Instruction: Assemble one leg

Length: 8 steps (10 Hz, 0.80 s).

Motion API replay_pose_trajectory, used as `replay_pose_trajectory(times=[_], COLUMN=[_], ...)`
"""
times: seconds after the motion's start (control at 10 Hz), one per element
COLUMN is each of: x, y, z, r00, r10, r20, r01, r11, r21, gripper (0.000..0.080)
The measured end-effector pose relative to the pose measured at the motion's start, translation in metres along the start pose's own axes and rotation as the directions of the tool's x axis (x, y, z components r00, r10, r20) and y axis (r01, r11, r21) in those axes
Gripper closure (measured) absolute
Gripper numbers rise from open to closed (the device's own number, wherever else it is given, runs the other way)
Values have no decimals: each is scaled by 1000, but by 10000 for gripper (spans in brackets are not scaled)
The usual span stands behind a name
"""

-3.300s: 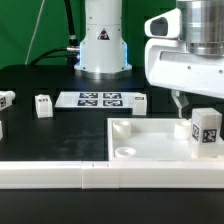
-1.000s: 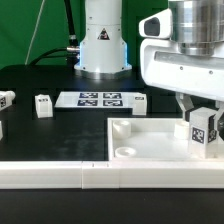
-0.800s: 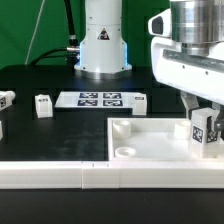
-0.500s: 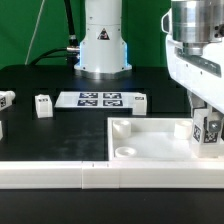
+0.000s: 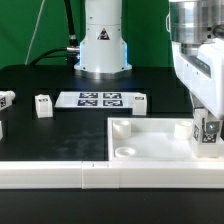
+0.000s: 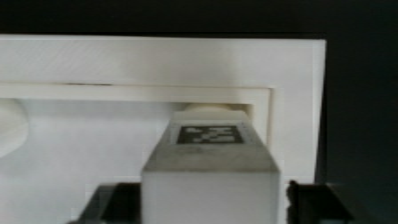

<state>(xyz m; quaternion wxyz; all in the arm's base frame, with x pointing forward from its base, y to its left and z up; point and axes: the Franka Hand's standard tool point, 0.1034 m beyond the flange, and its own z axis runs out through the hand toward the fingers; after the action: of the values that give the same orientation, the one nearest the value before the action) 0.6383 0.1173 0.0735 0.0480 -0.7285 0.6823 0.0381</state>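
Observation:
My gripper (image 5: 208, 136) is shut on the leg (image 5: 209, 131), a small white block with a black-and-white tag, at the far right edge of the exterior view. It holds the leg upright in the right corner of the big white tray (image 5: 155, 148). In the wrist view the leg (image 6: 210, 165) fills the gap of the gripper (image 6: 210, 206), with dark fingers (image 6: 118, 206) on both sides. Its tagged end points at a corner socket (image 6: 215, 103) of the tray (image 6: 107, 70). The leg touches the tray.
Three more white legs lie on the black table: one (image 5: 42, 105) left of the marker board (image 5: 100, 99), one (image 5: 6, 98) at the far left, one (image 5: 140, 102) right of the board. A white bar (image 5: 50, 174) runs along the front. The robot base (image 5: 102, 45) stands behind.
My gripper has come down round the leg standing at the tray's right corner and closed on it.

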Motion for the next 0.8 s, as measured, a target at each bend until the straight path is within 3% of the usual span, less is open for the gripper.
replay_pose_trajectory(times=[0.1,0.2,0.5,0.8], x=[-1,-2,-3,-7], y=[1,2,2,3], z=[0,1,1,2], r00=[999,992,907,738], r10=[-49,-125,-421,-674], r20=[1,3,5,-11], r01=[49,125,421,673], r11=[999,992,907,738], r21=[-5,-16,-16,-39], gripper=[258,180,156,150])
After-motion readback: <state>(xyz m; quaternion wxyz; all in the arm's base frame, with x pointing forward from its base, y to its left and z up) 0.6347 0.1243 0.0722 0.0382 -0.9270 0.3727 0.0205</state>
